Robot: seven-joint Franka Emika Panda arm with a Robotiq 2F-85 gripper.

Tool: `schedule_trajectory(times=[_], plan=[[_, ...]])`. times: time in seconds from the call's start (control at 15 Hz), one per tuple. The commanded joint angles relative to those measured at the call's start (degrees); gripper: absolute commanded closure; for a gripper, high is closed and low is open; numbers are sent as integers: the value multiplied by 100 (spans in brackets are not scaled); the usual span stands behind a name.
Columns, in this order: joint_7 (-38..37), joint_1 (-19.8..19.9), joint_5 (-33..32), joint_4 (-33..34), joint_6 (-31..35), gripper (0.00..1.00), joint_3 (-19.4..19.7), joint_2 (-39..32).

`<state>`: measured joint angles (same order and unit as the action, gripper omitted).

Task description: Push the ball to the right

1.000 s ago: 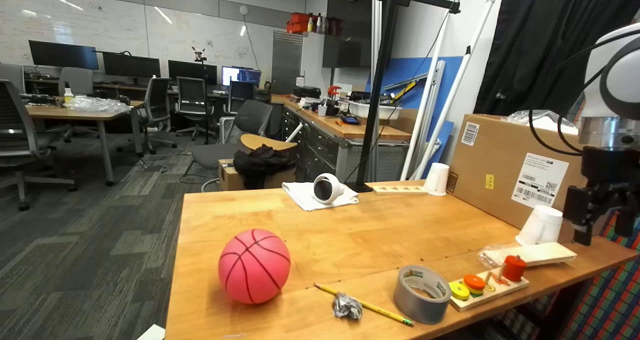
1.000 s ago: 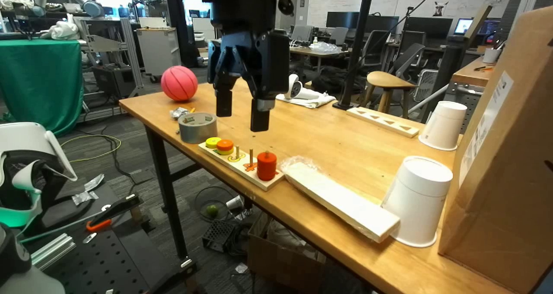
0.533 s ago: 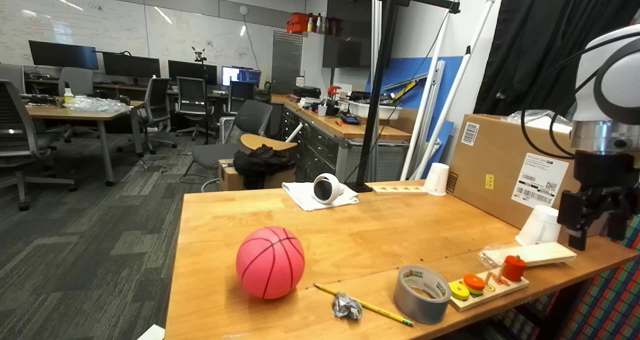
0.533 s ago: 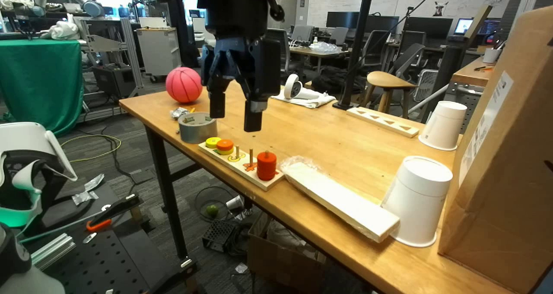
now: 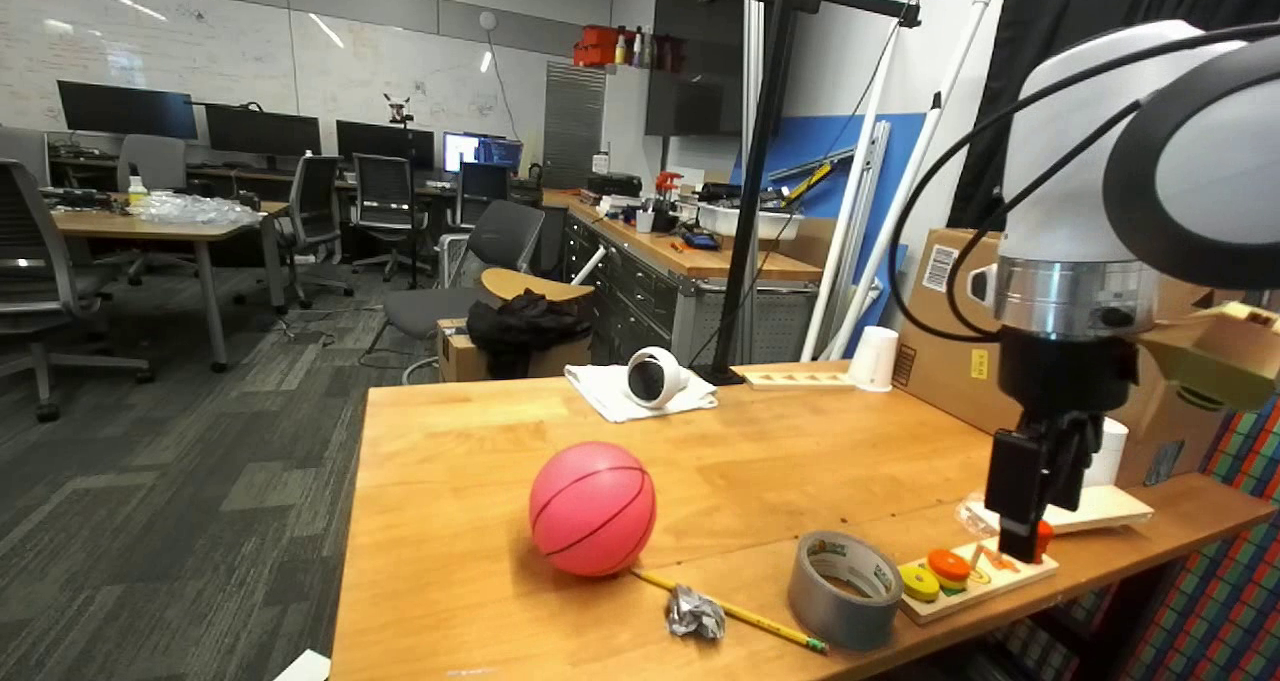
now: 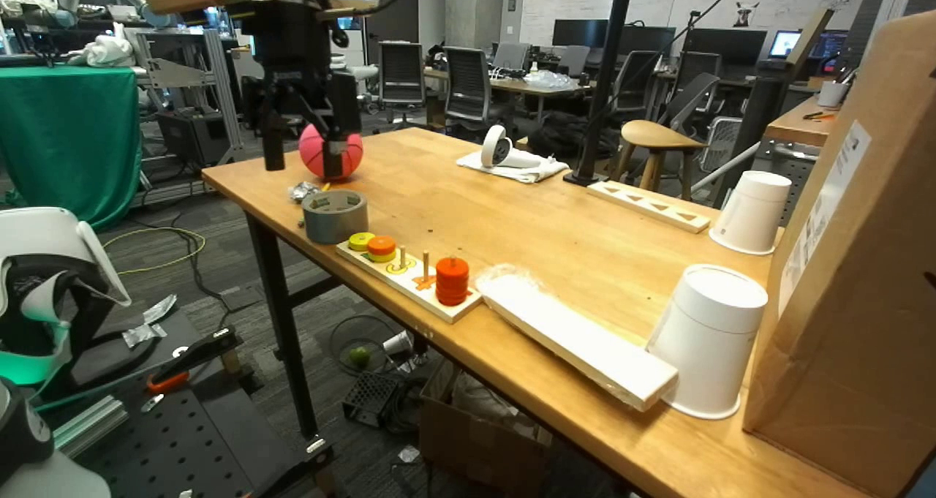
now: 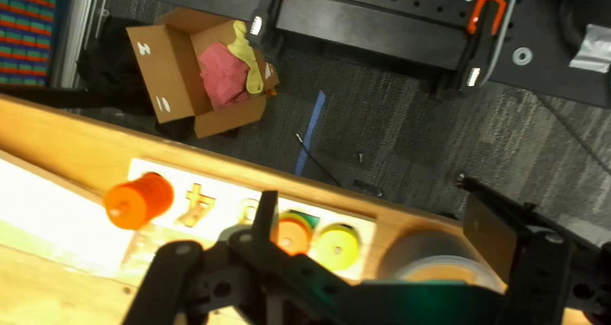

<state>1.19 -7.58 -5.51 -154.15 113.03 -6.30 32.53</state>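
Pink, rubbery-looking, the ball (image 5: 593,509) sits on the wooden table (image 5: 780,461) in an exterior view, beside the tip of the pencil (image 5: 760,623); likely light, slightly springy, quick to roll. In an exterior view the gripper (image 6: 303,163) hides part of it by line of sight alone. In the wrist view the fingers (image 7: 491,236) stand spread, gripping nothing, above the peg toy (image 7: 224,196) and tape roll (image 7: 420,248). Pinching looks needless: a slow nudge at mid-height, finger flat to the ball's side, should suit.
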Motion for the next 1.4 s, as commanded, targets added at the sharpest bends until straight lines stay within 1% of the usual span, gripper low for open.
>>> schedule_trajectory(times=[0.0, 0.13, 0.33, 0.53, 0.73, 0.87, 1.07, 1.33], plan=[[226, -832, 629, 81, 181, 0, -408, -131], [313, -1267, 879, 202, 259, 0, -681, -270], [610, -1786, 1171, 439, 367, 0, -938, -558], [1044, -2139, 1323, 659, 632, 0, -1121, -884], [1590, -2319, 1167, 810, 992, 0, -1261, -1229], [2078, -2384, 1112, 885, 1187, 0, -1279, -1492], [2928, -2507, 1281, 1009, 1455, 0, -1245, -1913], [3838, -2723, 1468, 1296, 1495, 0, -1400, -2357]])
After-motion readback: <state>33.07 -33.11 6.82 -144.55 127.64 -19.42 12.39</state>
